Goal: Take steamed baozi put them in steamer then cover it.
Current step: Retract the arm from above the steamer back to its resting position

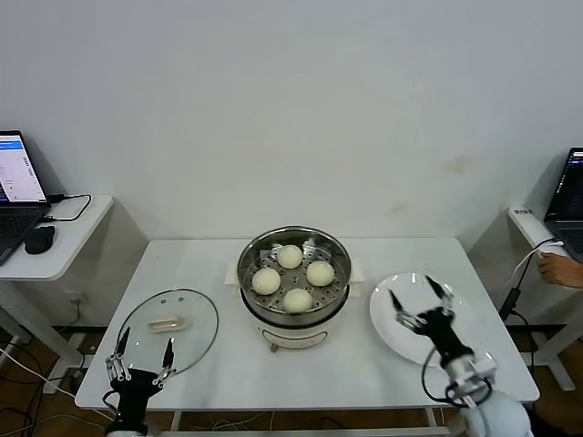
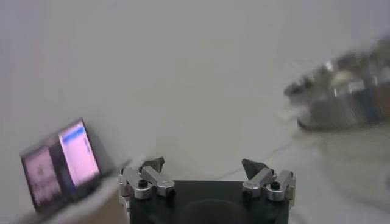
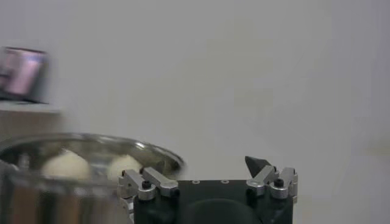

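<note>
Several cream-white steamed baozi (image 1: pixel 290 257) sit on the perforated tray inside the steel steamer (image 1: pixel 248 273) at the table's middle. In the right wrist view the steamer (image 3: pixel 79 182) shows two baozi (image 3: pixel 66 165) above its rim. The glass cover (image 1: pixel 196 341) with its cream handle (image 1: pixel 167 322) lies flat on the table, left of the steamer. My left gripper (image 1: pixel 146 339) stands open at the cover's near edge, fingers pointing forward, nothing between them (image 2: pixel 204 163). Over the white plate (image 1: pixel 383 314) my right gripper (image 1: pixel 411 289) is open and empty (image 3: pixel 204 161).
The white table (image 1: pixel 301 373) has a side desk on its left with a laptop (image 1: pixel 18 196) and a mouse (image 1: pixel 39 238). On the right stand another laptop (image 1: pixel 569 196) and a person's hand (image 1: pixel 560 266). Cables hang off both sides.
</note>
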`<control>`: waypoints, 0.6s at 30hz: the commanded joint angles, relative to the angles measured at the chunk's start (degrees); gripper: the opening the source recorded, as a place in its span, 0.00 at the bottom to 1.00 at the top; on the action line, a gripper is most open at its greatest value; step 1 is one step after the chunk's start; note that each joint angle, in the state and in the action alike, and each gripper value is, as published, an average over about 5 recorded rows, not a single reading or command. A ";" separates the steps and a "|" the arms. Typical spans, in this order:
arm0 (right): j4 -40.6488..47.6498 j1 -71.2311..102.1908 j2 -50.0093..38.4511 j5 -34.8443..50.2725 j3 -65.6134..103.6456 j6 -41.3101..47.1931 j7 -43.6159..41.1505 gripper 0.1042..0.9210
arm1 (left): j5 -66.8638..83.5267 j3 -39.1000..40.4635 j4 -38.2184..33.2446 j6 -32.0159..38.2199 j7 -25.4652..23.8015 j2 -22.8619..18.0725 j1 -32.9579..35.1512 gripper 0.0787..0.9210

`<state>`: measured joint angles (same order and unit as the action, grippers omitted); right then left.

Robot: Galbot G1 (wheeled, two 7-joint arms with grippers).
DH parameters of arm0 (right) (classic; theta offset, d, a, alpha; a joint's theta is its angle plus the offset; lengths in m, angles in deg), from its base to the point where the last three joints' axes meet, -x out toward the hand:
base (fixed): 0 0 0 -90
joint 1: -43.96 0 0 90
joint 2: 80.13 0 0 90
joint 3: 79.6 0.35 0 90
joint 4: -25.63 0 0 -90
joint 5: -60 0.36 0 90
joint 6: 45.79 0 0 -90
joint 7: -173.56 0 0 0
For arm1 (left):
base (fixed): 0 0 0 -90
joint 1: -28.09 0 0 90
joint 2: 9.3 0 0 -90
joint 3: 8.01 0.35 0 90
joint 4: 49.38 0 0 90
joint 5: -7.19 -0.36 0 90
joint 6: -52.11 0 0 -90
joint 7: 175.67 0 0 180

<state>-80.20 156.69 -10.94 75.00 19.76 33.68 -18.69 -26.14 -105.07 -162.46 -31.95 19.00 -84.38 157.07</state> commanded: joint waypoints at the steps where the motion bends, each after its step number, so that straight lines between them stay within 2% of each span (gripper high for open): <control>1: 1.00 10.10 9.29 -1.74 13.24 -3.07 2.11 0.88 | -34.44 -4.18 6.06 -1.62 -0.30 4.74 -1.23 0.88; 11: 1.66 10.81 11.17 -2.41 14.93 -3.35 3.81 0.88 | -36.85 -2.06 17.38 0.63 -1.98 10.63 -11.53 0.88; 18: -0.06 12.89 12.96 -2.21 16.46 -3.80 4.21 0.88 | -36.01 -0.22 24.18 1.35 -2.65 12.42 -16.78 0.88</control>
<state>-79.44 166.22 -1.23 73.08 32.67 30.90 -15.51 -55.66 -106.14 -148.57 -31.21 16.98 -75.62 147.89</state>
